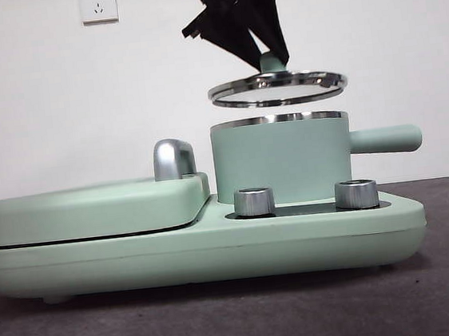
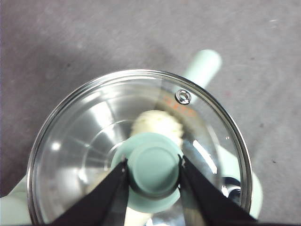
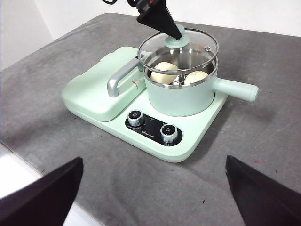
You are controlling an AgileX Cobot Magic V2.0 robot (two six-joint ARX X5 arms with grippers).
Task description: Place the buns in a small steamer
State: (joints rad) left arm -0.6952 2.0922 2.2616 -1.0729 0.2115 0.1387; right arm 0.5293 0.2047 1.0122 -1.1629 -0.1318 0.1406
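Left gripper [image 2: 153, 165]: my jaws are clamped on the green knob [image 2: 154, 169] of the lid [image 1: 278, 88], one jaw on each side.
Lid: glass with a steel rim, hanging level above the small steamer [image 1: 281, 160], not touching its rim.
Small steamer: mint-green pot standing on the cooker base [image 1: 216, 245], its straight handle [image 1: 385, 140] sticking out sideways.
Buns: both lie inside the pot, side by side; the smooth bun [image 3: 163, 72] sits next to the other bun [image 3: 194, 77].
Right gripper [image 3: 155, 193]: my jaws are spread wide, holding nothing, well apart from the cooker over the grey surface [image 3: 263, 70].
Griddle cover [image 1: 92, 210]: flat, shut, chrome handle [image 1: 173, 158] beside the pot.
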